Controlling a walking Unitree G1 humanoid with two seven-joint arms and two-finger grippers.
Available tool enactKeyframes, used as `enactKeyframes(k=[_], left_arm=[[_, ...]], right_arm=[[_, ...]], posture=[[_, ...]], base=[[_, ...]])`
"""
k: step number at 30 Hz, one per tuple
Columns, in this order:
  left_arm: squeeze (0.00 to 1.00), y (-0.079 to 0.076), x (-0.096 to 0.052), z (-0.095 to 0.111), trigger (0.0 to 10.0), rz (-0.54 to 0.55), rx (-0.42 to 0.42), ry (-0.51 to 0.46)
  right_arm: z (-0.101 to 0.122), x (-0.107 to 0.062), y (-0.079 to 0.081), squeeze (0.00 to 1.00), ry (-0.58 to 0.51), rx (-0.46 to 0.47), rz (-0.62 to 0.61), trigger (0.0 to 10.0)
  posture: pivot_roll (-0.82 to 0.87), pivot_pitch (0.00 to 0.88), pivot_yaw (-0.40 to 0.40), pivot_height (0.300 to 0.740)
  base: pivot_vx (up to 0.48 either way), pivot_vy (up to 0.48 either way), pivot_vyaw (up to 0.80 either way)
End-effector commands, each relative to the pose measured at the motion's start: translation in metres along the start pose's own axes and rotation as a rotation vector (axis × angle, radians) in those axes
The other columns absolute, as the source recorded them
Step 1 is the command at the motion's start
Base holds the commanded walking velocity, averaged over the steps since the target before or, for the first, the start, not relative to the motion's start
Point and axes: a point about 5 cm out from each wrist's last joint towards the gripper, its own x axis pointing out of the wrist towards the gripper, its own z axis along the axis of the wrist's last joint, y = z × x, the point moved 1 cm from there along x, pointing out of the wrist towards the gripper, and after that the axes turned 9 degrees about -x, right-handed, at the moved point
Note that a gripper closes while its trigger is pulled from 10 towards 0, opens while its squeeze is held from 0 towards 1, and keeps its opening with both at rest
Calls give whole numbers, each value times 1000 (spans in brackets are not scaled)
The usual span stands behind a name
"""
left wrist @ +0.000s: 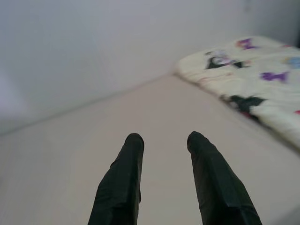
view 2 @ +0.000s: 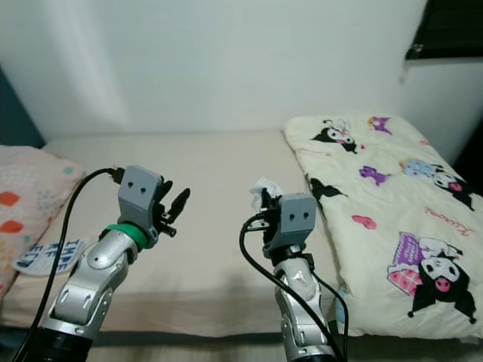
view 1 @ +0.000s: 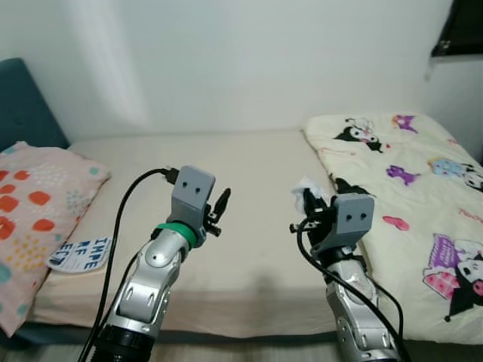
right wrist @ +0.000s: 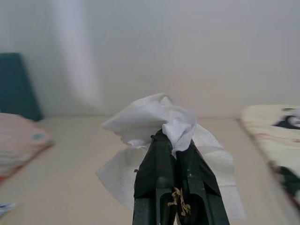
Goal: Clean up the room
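Observation:
A crumpled white tissue (right wrist: pixel 154 117) is pinched between the fingers of my right gripper (right wrist: pixel 172 140), which is shut on it and held up above the bed's near half. The same tissue (view 1: pixel 308 188) pokes out ahead of the right wrist in the eye views. My left gripper (view 1: pixel 220 205) is raised over the middle of the beige mattress (view 1: pixel 249 188), its two black fingers (left wrist: pixel 123 173) open with nothing between them.
A cream cartoon-print quilt (view 1: pixel 411 188) covers the bed's right side. A pink patterned pillow (view 1: pixel 34 219) lies at the left with a white printed packet (view 1: pixel 79 255) beside it. A teal headboard (view 1: pixel 23 105) and white wall stand behind.

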Motion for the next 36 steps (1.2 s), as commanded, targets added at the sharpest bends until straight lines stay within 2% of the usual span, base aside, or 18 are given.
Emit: enactKeyframes(k=[1, 12, 19, 32, 36], left_arm=[[0, 3, -2, -5, 10000, 14, 8, 25], [0, 4, -1, -5, 10000, 15, 13, 25], [0, 7, 0, -5, 10000, 28, 22, 31], [0, 9, 0, -6, 10000, 45, 25, 38], [0, 9, 1, -5, 10000, 43, 31, 29]], right_arm=[[-3, -1, 5, 0, 19, 17, 18, 10000], [-3, 0, 0, 0, 26, 60, -6, 10000], [-3, 1, 0, 0, 29, 92, -14, 10000], [-3, 0, 2, 0, 32, 90, -1, 10000], [-3, -1, 4, 0, 31, 32, 25, 10000]], posture=[[-125, 27, 112, 700], [-126, 24, 112, 700], [-125, 19, 114, 700], [-124, 22, 117, 700], [-124, 24, 118, 700]], base=[[0, 0, 738], [0, 0, 665], [0, 0, 0], [339, 0, 0], [411, 0, 0]])
